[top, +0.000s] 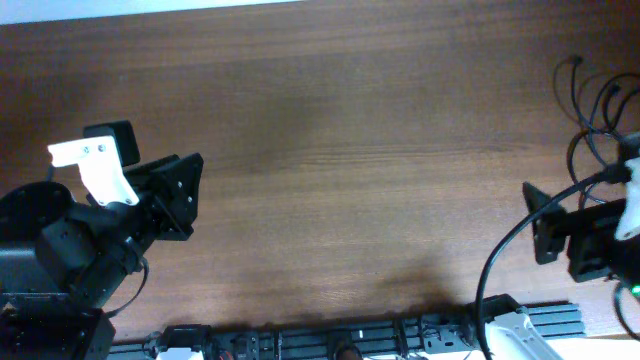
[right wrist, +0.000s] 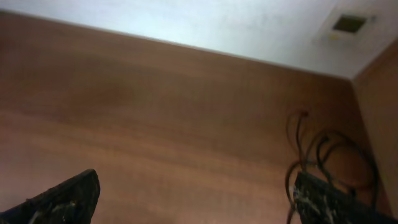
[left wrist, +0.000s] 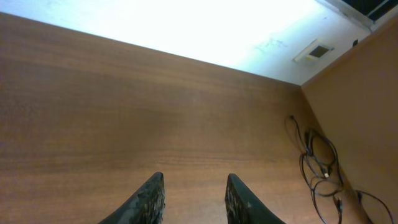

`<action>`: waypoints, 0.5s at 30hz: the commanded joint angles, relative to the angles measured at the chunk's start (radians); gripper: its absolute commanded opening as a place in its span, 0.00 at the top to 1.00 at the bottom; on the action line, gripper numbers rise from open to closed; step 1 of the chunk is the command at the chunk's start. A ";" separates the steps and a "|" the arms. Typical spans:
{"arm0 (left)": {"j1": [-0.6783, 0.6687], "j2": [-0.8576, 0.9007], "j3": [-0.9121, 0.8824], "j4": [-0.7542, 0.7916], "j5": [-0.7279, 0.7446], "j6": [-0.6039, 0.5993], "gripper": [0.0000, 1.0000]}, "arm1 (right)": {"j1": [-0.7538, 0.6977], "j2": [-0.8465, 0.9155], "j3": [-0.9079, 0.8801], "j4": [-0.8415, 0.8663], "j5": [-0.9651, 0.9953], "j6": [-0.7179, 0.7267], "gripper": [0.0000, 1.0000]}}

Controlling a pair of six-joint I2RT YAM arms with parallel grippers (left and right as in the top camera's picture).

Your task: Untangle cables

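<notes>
The wooden desk (top: 330, 150) is taking up nearly everything I am looking at. Its brown grain is running smooth, and I am guessing it lets a cord slide rather than catch. A pale wall (left wrist: 186, 31) is closing it off at the back, and a wooden side panel (left wrist: 360, 106) is boxing in the far right corner.

The left claw (top: 193, 196) is hovering over the desk's left part with its fingers standing apart, gripping nothing. The right claw (top: 540, 225) is hanging at the right edge, spread wide and likewise empty.

The cables (top: 592, 105) are lying in that right corner, near the right claw and well apart from the left one, looping over each other in a loose heap. They are looking thin, light and limp, so I am expecting one to drag its neighbours when pulled. Pinching an outer loop, or an end near its small plug (left wrist: 290, 117), is seeming the safest hold. Which ends are free I cannot tell.
</notes>
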 commanded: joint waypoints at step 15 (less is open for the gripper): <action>-0.003 -0.004 -0.004 -0.070 -0.074 0.098 0.74 | 0.006 -0.438 -0.690 0.203 0.040 0.027 0.01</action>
